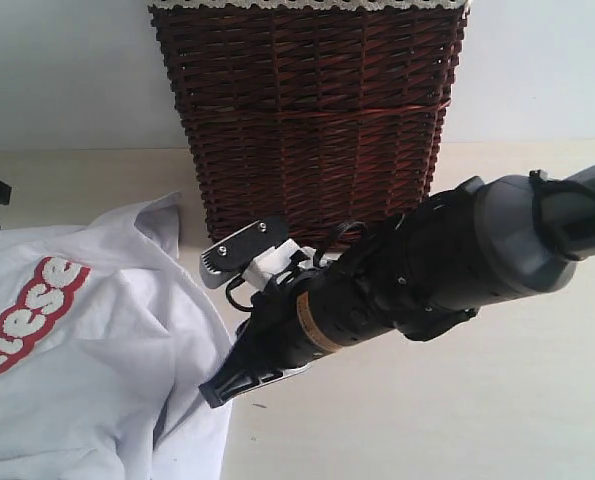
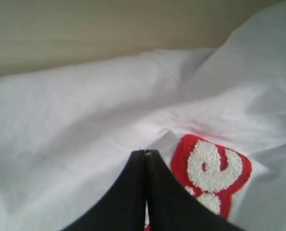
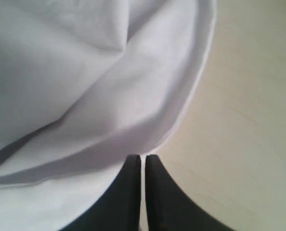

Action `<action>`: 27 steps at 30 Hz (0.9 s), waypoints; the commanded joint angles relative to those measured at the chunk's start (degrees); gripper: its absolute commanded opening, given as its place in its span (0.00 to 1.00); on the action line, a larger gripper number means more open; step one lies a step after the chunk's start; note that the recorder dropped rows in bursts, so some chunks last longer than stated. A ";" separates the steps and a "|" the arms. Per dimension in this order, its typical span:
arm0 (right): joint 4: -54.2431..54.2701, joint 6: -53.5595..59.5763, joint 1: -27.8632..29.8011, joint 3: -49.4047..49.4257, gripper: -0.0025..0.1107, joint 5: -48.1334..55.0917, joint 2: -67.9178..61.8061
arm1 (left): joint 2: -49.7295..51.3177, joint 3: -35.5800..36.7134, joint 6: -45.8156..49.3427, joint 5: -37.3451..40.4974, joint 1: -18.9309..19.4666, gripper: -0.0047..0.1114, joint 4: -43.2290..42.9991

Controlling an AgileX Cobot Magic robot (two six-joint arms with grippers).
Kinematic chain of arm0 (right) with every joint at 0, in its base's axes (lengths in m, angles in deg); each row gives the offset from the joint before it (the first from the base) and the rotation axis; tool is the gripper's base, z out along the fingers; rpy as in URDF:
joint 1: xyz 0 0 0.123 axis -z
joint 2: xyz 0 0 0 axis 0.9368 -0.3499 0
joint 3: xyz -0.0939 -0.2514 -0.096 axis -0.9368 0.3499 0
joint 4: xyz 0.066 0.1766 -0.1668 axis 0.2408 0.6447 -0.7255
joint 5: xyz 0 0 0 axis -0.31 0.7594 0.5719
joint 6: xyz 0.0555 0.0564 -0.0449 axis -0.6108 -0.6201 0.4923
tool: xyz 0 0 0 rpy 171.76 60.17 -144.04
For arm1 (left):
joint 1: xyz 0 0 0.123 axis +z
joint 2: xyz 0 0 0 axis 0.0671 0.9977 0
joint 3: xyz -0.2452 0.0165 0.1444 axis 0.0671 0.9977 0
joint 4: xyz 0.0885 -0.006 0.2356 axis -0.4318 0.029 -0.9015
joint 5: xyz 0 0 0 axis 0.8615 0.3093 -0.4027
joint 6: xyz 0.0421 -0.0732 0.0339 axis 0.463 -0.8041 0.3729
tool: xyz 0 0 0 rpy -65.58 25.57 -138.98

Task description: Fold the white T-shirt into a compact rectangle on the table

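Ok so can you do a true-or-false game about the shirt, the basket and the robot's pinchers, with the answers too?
1. The white T-shirt is folded into a neat rectangle. False: it lies spread out and rumpled on the table.
2. The letters on the shirt are fuzzy white with red around them. True.
3. The shirt is inside the wicker basket. False: it lies on the table, in front of the basket.
4. The right gripper is wide open. False: its fingers are closed together, right at the shirt's hemmed edge.
5. The left gripper is shut, with its tips over the shirt. True.
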 commanded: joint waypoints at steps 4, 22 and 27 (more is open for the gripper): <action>-0.03 3.23 0.63 -1.82 0.07 -5.09 8.49 | -0.26 -0.03 0.00 -1.56 -0.20 0.04 0.95; 79.79 86.75 2.77 -15.12 0.07 69.81 25.52 | -0.26 -0.03 -0.21 -2.63 -0.20 0.04 2.16; 98.05 101.66 -3.25 -9.45 0.07 57.09 23.46 | -0.26 -0.03 -0.21 -2.51 -0.20 0.04 2.88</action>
